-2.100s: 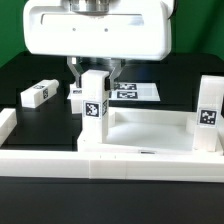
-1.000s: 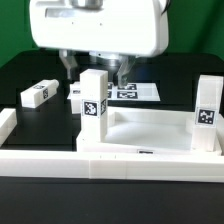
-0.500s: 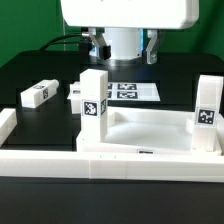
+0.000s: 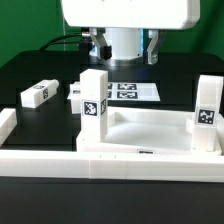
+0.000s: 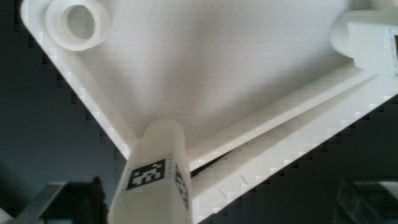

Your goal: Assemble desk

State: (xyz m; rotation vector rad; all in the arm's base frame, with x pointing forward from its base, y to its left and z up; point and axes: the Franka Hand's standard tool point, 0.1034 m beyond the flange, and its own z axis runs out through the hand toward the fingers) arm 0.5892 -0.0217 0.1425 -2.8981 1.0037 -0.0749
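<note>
Jaws wide apart, gripping nothing; exterior view: gripper (image 4: 125, 50) hangs high above the desk top (image 4: 150, 140), which lies on the black table (image 4: 30, 65) with an upright leg (image 4: 94, 105) at its corner on the exterior view's left and a second leg (image 4: 208, 115) upright on the right. Wrist view: desk top (image 5: 214, 80) seen from above, upright leg (image 5: 157, 170) at its rim.

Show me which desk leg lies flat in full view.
The leg farthest to the exterior view's left, flat on the black table. One upright leg and another stand at the desk top; a fourth piece is partly hidden.

Front-on and overhead; both show desk (image 4: 150, 126).
</note>
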